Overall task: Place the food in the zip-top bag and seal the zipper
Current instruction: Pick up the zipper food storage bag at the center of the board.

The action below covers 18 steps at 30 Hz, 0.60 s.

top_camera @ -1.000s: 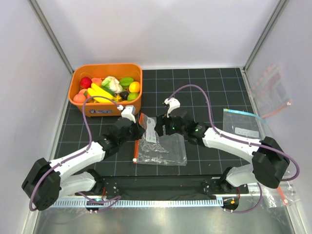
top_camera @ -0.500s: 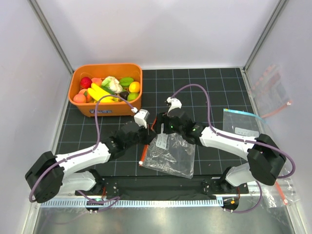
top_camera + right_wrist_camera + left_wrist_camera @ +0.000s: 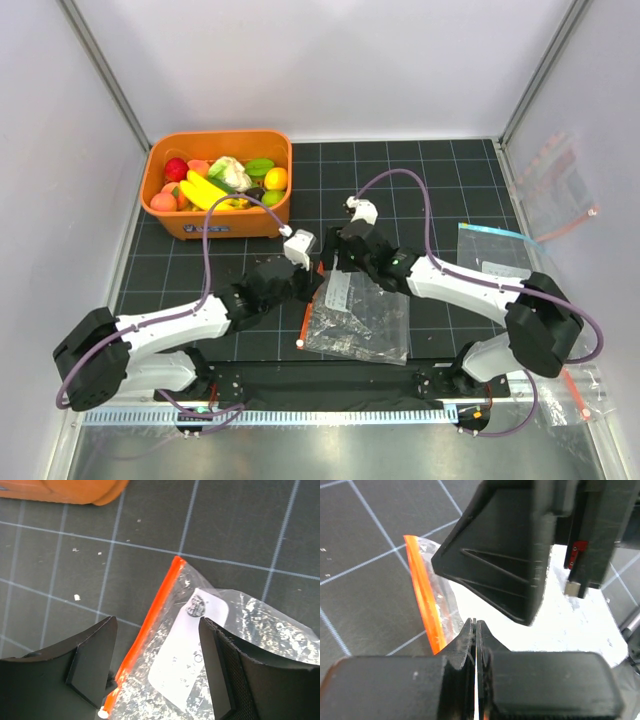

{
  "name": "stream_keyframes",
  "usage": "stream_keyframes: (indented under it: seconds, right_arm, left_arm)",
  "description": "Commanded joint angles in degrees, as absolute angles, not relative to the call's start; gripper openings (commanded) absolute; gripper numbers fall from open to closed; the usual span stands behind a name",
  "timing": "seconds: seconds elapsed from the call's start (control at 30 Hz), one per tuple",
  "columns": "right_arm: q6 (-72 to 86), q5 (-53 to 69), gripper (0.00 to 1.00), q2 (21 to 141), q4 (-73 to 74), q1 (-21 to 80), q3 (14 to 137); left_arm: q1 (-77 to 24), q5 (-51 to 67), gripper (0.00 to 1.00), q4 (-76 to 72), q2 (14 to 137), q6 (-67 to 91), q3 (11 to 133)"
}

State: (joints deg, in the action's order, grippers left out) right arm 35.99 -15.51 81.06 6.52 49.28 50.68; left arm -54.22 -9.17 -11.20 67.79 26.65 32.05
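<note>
The zip-top bag lies flat and empty in the middle of the mat, its red-orange zipper along its left edge. My left gripper is shut on the bag's mouth edge beside the zipper; a thin sliver of film shows between its jaws. My right gripper is open just above the bag's far corner, its jaws either side of the zipper and the bag's white label. The food lies in the orange basket at the far left.
A flat clear bag with a light-blue top edge lies on the mat at the right. Another clear bag rests against the right wall. The right gripper's finger hangs close in front of the left wrist camera.
The bag has slid and turned towards the right and the near edge, drawn by my left gripper. The left gripper has moved right; the right gripper has stayed about where it was.
</note>
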Motion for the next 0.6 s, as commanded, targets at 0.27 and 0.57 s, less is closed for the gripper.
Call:
stream_keyframes:
  seconds: [0.27,0.57]
  right_arm:
    - [37.35,-24.52,0.81,85.25,14.41,51.05,56.51]
    - [36.83,-38.57,0.99,91.49,20.82,59.06,63.8]
  left_arm:
    - [-54.23,-32.15,0.16,-5.19,56.71,31.28,31.21]
    - [-47.91,-35.42,0.37,2.63,51.5,37.17,30.67]
